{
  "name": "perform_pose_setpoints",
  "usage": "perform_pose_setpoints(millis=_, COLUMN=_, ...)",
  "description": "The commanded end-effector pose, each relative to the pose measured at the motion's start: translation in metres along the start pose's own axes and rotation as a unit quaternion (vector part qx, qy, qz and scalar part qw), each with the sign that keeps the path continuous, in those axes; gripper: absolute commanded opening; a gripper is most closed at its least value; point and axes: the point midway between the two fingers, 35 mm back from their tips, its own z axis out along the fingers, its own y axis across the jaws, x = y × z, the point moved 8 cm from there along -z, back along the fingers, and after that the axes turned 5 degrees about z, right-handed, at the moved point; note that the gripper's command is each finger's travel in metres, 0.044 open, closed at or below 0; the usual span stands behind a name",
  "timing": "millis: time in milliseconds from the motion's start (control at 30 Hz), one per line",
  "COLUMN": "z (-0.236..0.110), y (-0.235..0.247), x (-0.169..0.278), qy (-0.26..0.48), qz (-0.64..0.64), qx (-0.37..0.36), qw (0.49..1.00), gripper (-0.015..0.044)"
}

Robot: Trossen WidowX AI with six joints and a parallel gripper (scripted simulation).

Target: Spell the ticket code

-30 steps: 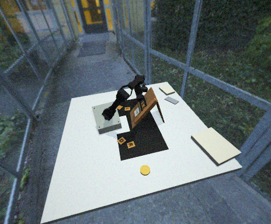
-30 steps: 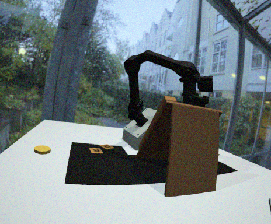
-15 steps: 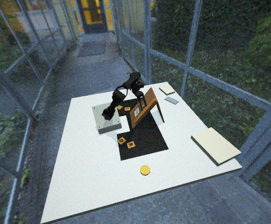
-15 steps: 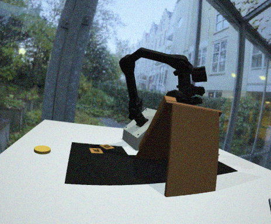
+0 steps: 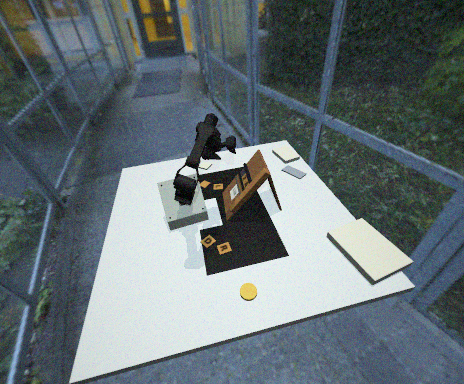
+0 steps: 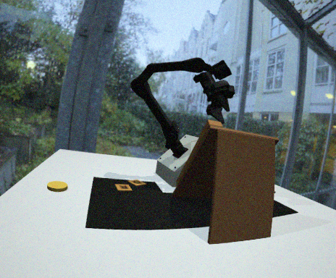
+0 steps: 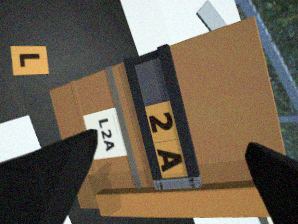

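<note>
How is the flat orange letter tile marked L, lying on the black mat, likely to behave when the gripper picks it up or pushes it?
The flat orange L tile looks thin and rigid, so probably light and stiff, not floppy. Lying flush on the black mat, it would likely slide rather than roll or tip. Its low edges may make pinching awkward for the open gripper.
</note>
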Motion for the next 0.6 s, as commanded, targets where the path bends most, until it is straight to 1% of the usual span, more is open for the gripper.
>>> perform_pose_setpoints(millis=0, z=-0.0181, y=0.0111, x=0.0152, qy=-0.034, qz=-0.138, qx=0.024, qw=0.990, gripper=0.0440)
perform_pose_setpoints(millis=500, z=-0.0181, y=0.0111, x=0.0152, qy=-0.034, qz=-0.138, qx=0.024, qw=0.990, gripper=0.0440)
perform_pose_setpoints(millis=567, z=-0.0132, y=0.0129, x=0.0096, qy=-0.029, qz=-0.117, qx=0.017, qw=0.993, gripper=0.0387)
